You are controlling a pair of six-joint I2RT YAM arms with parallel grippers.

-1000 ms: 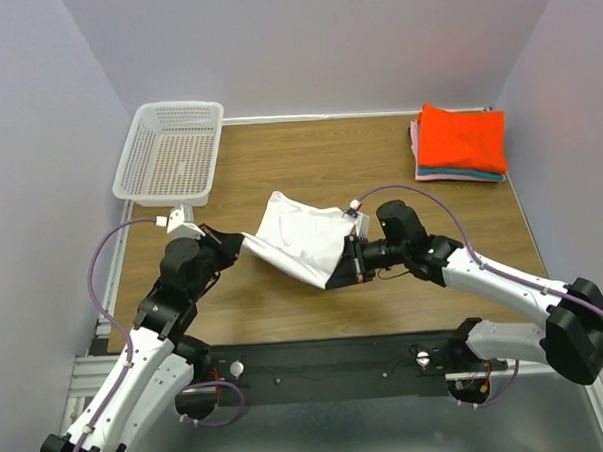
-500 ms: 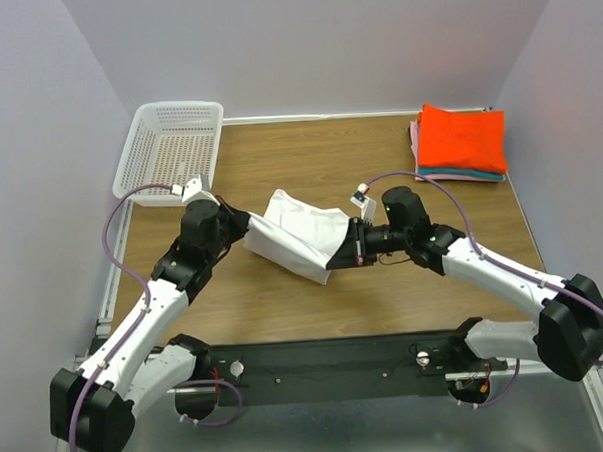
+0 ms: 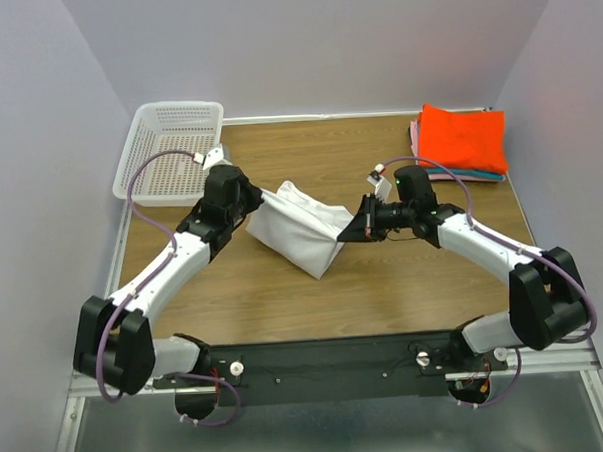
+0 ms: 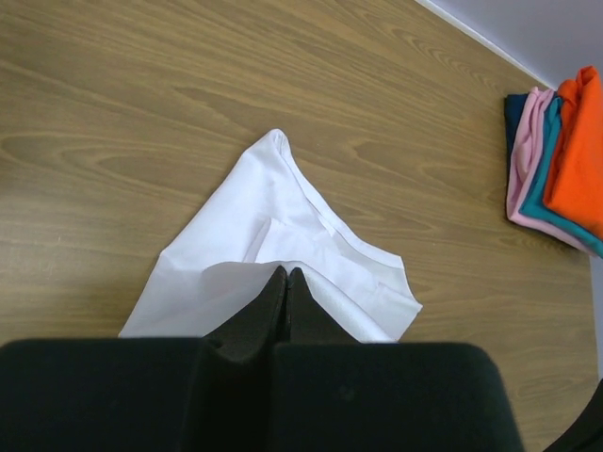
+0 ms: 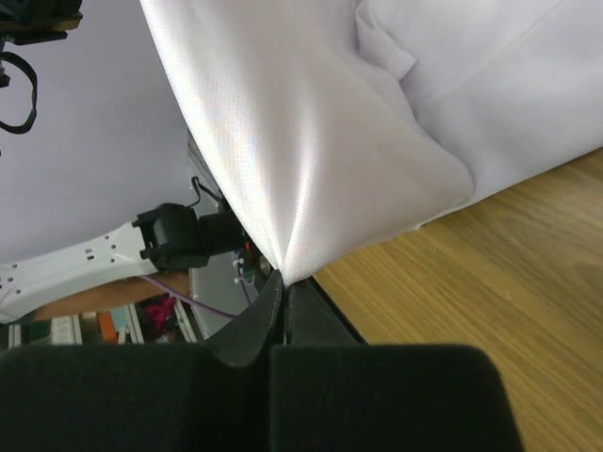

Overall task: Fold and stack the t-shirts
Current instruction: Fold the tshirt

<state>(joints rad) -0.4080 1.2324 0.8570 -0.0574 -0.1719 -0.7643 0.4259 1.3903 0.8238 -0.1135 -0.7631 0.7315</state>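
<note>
White t-shirt (image 3: 298,232) between basket (image 3: 170,155) and stack (image 3: 463,137)

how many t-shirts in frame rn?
4. White t-shirt mid-table, held by left end effector and right end effector; orange shirt, teal shirt, pink shirt stacked far-right. More may be hidden there.

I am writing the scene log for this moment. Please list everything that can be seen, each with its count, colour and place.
white t-shirt: 1, white, middle of the table, held between the two grippers
stack of folded shirts: 1 stack, orange-red on top with teal and pink edges below, far right corner
mesh basket: 1, white plastic, far left corner
table: 1, brown wood, under everything
left gripper: 1, black, shut on the white t-shirt's left edge
right gripper: 1, black, shut on the white t-shirt's right edge
</note>
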